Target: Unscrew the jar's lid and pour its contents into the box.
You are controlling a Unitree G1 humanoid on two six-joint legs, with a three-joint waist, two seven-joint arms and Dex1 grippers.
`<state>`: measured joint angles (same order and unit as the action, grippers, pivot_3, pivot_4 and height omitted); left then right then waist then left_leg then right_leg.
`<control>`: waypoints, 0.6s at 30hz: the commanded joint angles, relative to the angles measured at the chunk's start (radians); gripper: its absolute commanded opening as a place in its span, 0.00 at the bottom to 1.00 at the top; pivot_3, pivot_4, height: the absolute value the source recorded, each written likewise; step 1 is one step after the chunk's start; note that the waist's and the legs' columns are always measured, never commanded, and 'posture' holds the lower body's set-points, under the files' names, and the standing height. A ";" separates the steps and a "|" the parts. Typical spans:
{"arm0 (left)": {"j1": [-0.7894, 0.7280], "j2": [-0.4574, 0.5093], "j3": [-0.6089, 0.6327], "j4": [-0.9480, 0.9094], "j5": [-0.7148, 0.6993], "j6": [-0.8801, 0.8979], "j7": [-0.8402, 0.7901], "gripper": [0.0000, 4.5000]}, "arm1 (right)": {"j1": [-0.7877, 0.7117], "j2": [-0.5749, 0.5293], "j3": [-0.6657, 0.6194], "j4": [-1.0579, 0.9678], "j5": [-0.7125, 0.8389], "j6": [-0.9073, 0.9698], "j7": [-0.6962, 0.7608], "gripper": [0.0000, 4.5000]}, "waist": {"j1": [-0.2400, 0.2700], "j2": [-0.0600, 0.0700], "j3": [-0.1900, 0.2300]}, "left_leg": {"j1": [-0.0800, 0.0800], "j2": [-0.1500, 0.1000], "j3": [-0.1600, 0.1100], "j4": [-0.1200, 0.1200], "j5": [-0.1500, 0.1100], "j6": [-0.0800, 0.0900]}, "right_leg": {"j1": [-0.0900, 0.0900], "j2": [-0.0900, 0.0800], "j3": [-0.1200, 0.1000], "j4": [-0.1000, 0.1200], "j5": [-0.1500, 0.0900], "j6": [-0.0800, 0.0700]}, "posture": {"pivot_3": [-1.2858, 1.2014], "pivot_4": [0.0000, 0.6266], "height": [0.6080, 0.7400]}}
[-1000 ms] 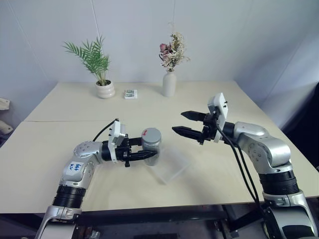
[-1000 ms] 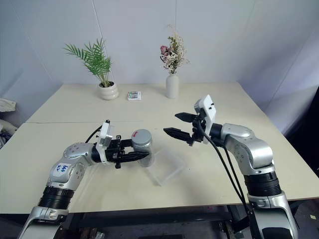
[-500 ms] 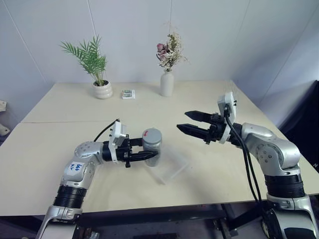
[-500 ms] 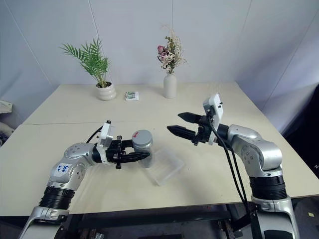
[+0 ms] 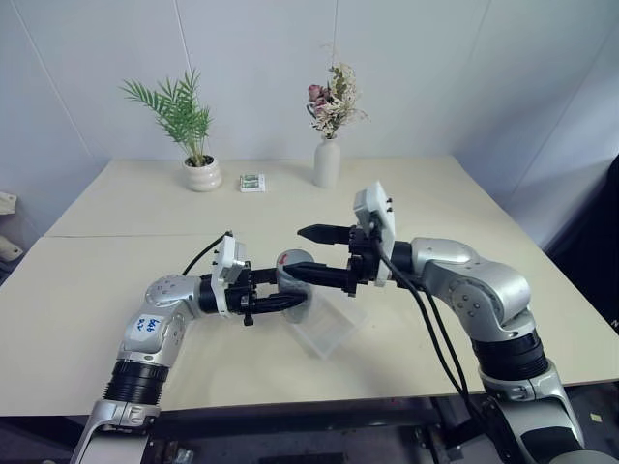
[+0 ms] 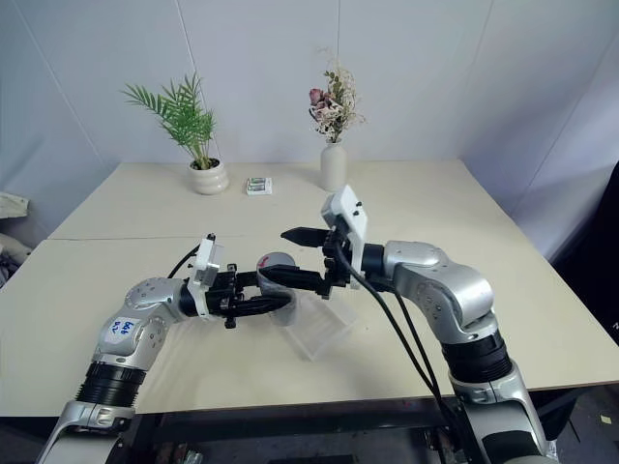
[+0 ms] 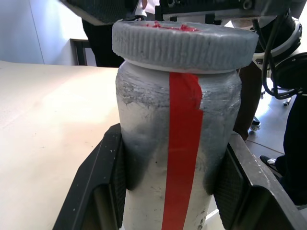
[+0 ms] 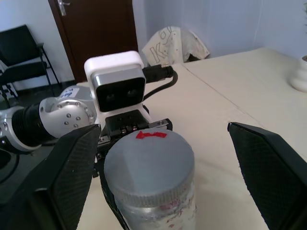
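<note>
I've got the jar clamped in my left gripper, held above the table beside the box. Lid still on, nothing poured yet. My right gripper sits w/ jaws wide, either side of the lid, not gripping. Left to do: unscrew, then tip. Count: 1 jar, 1 lid, 1 box, 2 grippers; contents not visible.

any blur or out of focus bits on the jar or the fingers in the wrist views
Left wrist view: the jar and lid are sharp, the room behind soft. Right wrist view: the lid is clear, and the right gripper's near fingers look sharp too.
</note>
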<state>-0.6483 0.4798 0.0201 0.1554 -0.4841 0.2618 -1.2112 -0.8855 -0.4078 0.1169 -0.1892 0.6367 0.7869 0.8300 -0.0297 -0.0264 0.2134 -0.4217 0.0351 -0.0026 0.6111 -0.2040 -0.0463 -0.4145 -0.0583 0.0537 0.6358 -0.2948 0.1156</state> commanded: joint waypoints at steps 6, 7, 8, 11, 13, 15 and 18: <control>-0.003 -0.001 0.008 -0.045 -0.018 0.001 0.004 0.43 | -0.025 0.027 0.035 -0.004 -0.040 -0.027 0.020 0.99 | -0.001 0.000 0.000 | 0.000 0.000 0.000 0.000 0.000 0.000 | 0.000 0.000 0.000 0.000 0.000 0.000 | 0.52 0.24 1.00; -0.003 -0.002 0.007 -0.046 -0.018 0.002 0.004 0.43 | -0.025 0.030 0.035 -0.002 -0.044 -0.027 0.018 0.99 | 0.000 0.000 0.000 | 0.000 0.000 0.000 0.000 0.000 0.000 | 0.000 0.000 0.000 0.000 0.000 0.000 | 0.52 0.24 1.00; -0.003 -0.002 0.007 -0.046 -0.018 0.002 0.004 0.43 | -0.025 0.034 0.034 0.001 -0.047 -0.028 0.017 0.99 | 0.000 0.000 0.000 | 0.000 0.000 0.000 0.000 0.000 0.000 | 0.000 0.000 0.000 0.000 0.000 0.000 | 0.52 0.24 1.00; -0.002 -0.003 0.007 -0.047 -0.018 0.004 0.005 0.43 | -0.026 0.041 0.029 0.012 -0.057 -0.032 0.014 0.99 | -0.001 0.000 0.000 | 0.000 0.000 0.000 0.000 0.000 0.000 | 0.000 0.000 0.000 0.000 0.000 0.000 | 0.52 0.24 1.00; -0.001 -0.004 0.007 -0.047 -0.018 0.003 0.005 0.43 | -0.028 0.043 0.023 0.020 -0.061 -0.033 0.013 0.99 | -0.001 0.000 0.000 | 0.000 0.000 0.000 0.000 0.000 0.000 | 0.000 0.000 0.000 0.000 0.000 0.000 | 0.52 0.24 1.00; -0.001 -0.004 0.007 -0.047 -0.018 0.004 0.005 0.43 | -0.028 0.041 0.019 0.029 -0.066 -0.037 0.016 0.99 | -0.001 0.000 0.000 | 0.000 0.000 0.000 0.000 0.000 0.000 | 0.000 0.000 0.000 0.000 0.000 0.000 | 0.52 0.24 1.00; -0.002 -0.005 0.007 -0.045 -0.019 0.003 0.005 0.43 | -0.026 0.026 0.005 0.051 -0.075 -0.048 0.021 0.99 | -0.001 0.000 0.000 | 0.000 0.000 0.000 0.000 0.000 0.000 | 0.000 0.000 0.000 0.000 0.000 0.000 | 0.52 0.24 1.00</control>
<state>-0.6482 0.4777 0.0195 0.1504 -0.4840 0.2700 -1.2041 -0.8891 -0.3705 0.1491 -0.1324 0.5665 0.7627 0.8423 -0.0302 -0.0264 0.2134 -0.4217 0.0351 -0.0025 0.6112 -0.2040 -0.0463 -0.4145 -0.0583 0.0536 0.6360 -0.2948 0.1156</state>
